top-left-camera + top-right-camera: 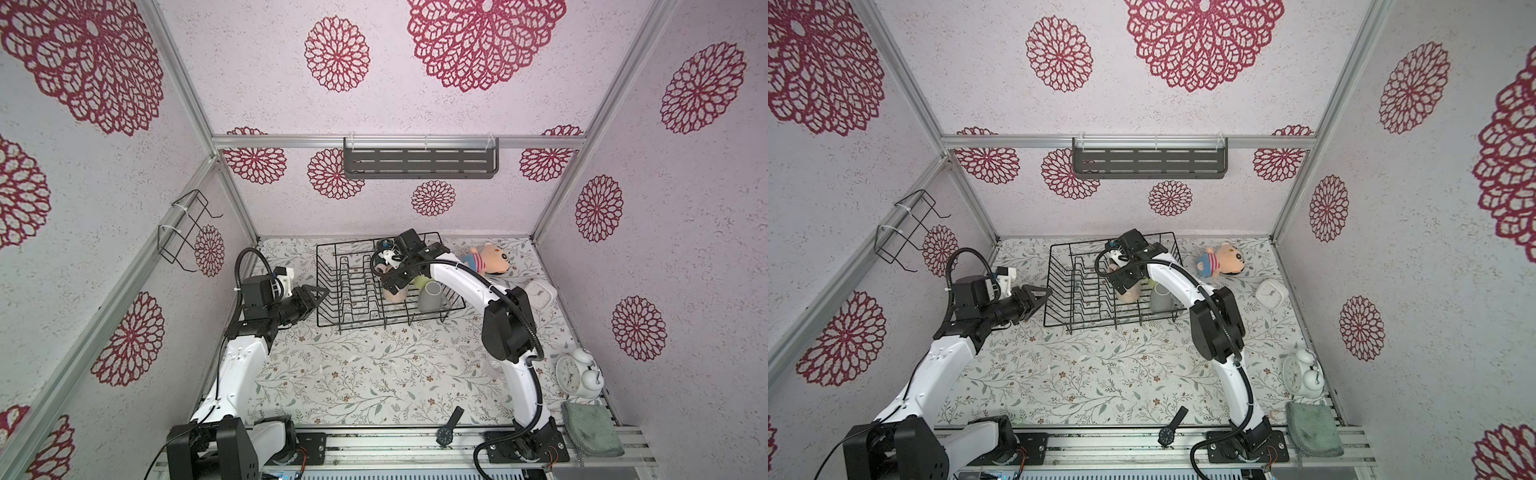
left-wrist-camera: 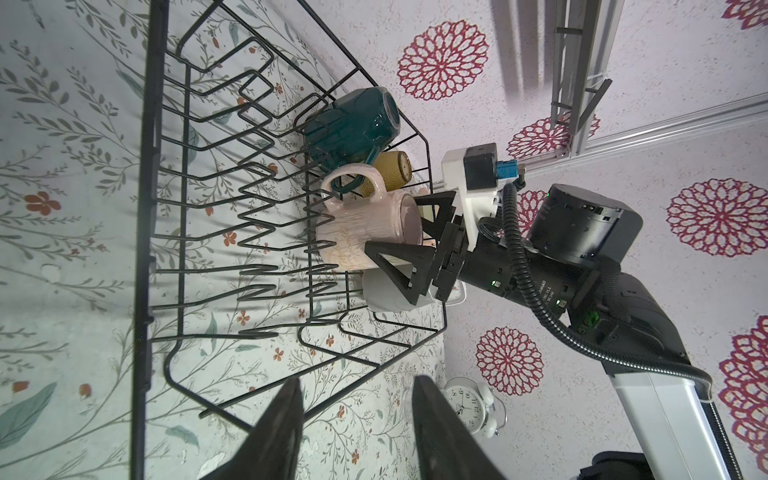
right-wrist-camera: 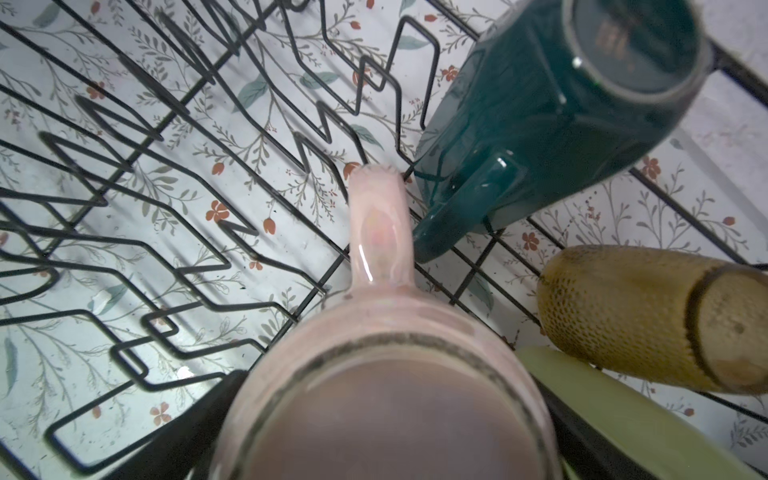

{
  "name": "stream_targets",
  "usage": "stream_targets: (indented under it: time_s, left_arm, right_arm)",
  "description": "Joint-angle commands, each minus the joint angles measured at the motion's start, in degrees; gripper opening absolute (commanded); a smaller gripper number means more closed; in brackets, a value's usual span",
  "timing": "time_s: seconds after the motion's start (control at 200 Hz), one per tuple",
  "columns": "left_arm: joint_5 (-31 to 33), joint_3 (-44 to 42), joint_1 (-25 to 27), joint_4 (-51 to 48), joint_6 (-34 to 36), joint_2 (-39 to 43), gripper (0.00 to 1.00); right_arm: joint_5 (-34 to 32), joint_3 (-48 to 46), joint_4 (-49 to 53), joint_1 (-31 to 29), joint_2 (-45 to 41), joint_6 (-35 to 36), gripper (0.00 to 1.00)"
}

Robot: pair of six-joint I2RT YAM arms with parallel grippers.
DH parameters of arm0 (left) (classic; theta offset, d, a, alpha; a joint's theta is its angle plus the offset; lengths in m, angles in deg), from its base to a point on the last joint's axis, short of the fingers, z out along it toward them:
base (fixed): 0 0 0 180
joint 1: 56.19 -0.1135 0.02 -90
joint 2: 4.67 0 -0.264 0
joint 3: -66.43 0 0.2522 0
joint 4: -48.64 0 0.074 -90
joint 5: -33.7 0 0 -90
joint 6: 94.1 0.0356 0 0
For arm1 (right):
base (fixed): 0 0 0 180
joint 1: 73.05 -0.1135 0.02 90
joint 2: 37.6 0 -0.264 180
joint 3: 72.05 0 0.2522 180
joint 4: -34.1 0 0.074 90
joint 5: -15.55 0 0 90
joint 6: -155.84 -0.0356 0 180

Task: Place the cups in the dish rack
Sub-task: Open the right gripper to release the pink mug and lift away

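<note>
The black wire dish rack stands at the back of the table. Upside down in its right end are a dark teal mug, an amber tumbler, a pale yellow-green mug, a grey cup and the pink mug. My right gripper reaches down over the pink mug, jaws wide open on either side of its base. A clear glass stands on the table by the right arm. My left gripper hovers open and empty at the rack's left edge.
A plush toy and a white square clock lie right of the rack. An alarm clock, a green cloth and a wristwatch sit near the front. A grey shelf and a wire bracket hang on the walls.
</note>
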Motion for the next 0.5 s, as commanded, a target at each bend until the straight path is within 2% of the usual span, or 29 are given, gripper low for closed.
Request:
stream_targets:
  time_s: [0.0,0.155,0.27,0.39,0.495]
  left_arm:
    - [0.8,0.4,0.2,1.7,0.1,1.9,0.46]
    - [2.6,0.6,1.9,0.9,0.8,3.7,0.47]
    - [5.5,1.8,4.5,-1.2,3.1,5.5,0.47]
    - [8.6,3.5,8.2,-2.0,5.8,6.5,0.47]
    - [11.4,5.0,11.9,-3.0,8.4,6.3,0.46]
  right_arm:
    - [1.1,1.9,-0.3,0.2,-5.4,-0.8,0.99]
    - [0.7,0.8,0.4,0.1,-8.7,-1.5,0.99]
    - [-0.2,-5.4,-4.3,0.0,-14.4,-2.4,0.99]
    - [-0.2,-16.8,-16.0,0.1,-23.5,-5.2,0.99]
    - [2.2,-32.8,-34.6,0.9,-33.6,-5.2,0.99]
